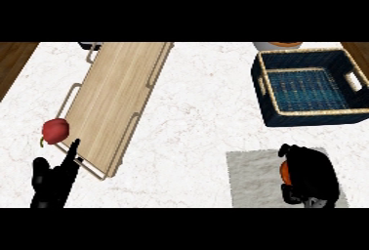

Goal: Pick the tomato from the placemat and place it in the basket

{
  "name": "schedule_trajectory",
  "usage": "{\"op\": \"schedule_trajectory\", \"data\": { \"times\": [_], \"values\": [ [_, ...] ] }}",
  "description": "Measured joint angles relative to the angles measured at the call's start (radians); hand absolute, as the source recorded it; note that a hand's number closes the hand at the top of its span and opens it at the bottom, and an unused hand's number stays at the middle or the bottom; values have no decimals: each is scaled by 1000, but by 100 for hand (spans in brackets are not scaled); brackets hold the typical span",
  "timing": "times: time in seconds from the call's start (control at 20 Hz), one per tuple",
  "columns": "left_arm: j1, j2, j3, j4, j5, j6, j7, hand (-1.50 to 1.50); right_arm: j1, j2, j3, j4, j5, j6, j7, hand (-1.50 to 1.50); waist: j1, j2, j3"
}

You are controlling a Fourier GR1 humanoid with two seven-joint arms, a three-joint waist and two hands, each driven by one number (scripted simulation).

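Head view, near right: black right hand (311, 173) curled round orange-red round tomato (285, 172), on grey rectangular placemat (252, 177). Far right: dark blue woven basket with tan rim (268, 95), well apart from tomato. Near left: black left hand (52, 179), fingers straight and up, holding nothing, beside long wooden tray with wire handles (119, 97) and red pepper (55, 130)

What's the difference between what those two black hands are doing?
The right hand is curled over an orange-red thing, probably the tomato, on the grey placemat; the left hand holds nothing. The left hand has fingers straight, one pointing up toward a red pepper beside the wooden tray; the right hand's fingers bend downward. The right hand sits nearer the basket. Both are black and enter from the lower edge.
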Motion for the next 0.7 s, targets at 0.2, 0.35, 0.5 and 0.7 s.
{"op": "schedule_trajectory", "data": {
  "times": [0.2, 0.35, 0.5, 0.7],
  "values": [
    [-1, -5, 4, -3, -10, 4, 7, 0, 0, -30, 22, 22, 46, -35, -39, 150, 1, -2, -3],
    [-1, -1, 12, -11, -3, -9, 20, 0, 2, -37, 31, 40, 74, -65, -59, 150, 1, -2, -8],
    [1, -10, 12, -15, -13, -3, 23, 0, -5, -18, 55, 19, 78, -43, -65, 150, 2, -1, -7],
    [-6, -8, 18, -11, -5, -15, 26, 0, -62, 113, 175, 6, 56, 40, -48, 150, 9, 4, -7]
  ]
}}
